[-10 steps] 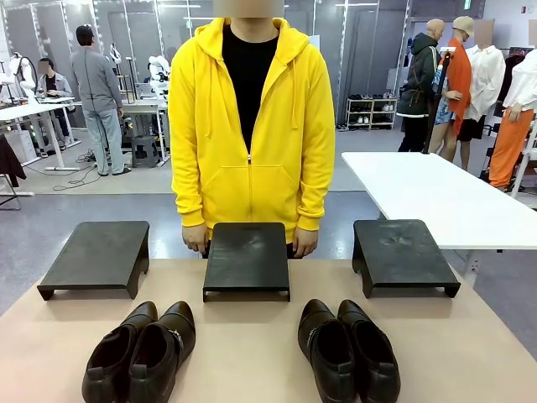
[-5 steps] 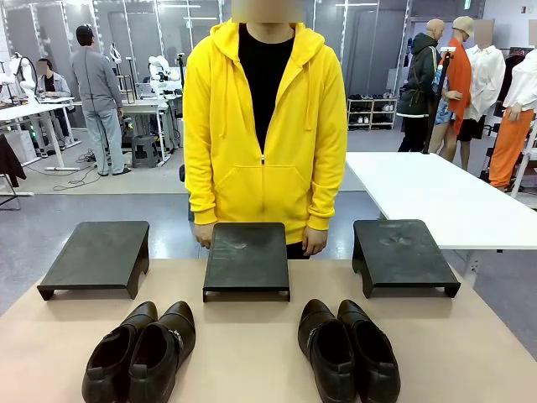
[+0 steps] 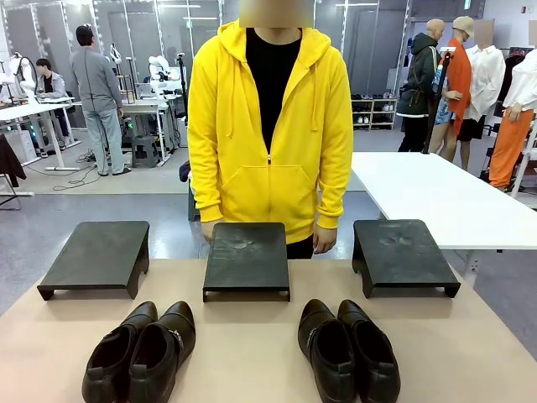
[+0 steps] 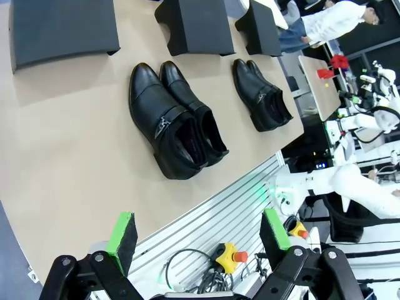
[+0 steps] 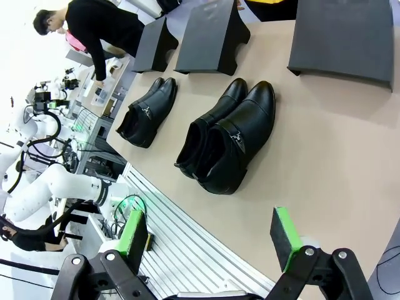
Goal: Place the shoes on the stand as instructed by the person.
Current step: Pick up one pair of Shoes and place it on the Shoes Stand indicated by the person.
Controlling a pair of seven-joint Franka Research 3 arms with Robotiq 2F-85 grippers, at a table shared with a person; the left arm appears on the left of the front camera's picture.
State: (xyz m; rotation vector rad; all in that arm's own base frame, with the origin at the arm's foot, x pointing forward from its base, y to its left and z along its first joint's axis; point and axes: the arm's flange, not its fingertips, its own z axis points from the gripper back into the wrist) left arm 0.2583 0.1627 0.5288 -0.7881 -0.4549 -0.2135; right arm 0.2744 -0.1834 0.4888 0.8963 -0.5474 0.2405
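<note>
Across the table (image 3: 252,336) stands the person (image 3: 268,151) in the yellow hoodie, upright and close behind the middle stand (image 3: 247,259), sleeves hanging straight down at either side. Three low black stands sit in a row along the far part of the table: the left stand (image 3: 96,256), the middle one, and the right stand (image 3: 403,254), each well apart from its neighbour. All four shoes rest on the table itself, on the robot's side of the stands, toes pointing toward the person. The left pair (image 3: 141,353) lies in front of the gap between the left and middle stands, its two shoes touching side by side and angled a little to the right. The right pair (image 3: 346,348) lies in front of the gap between the middle and right stands, also side by side. The robot's left hand (image 4: 197,230) hangs above the near edge of the table, green pads spread wide with nothing between them. The right hand (image 5: 210,234) hangs likewise, fingers far apart and empty, well away from either pair.
</note>
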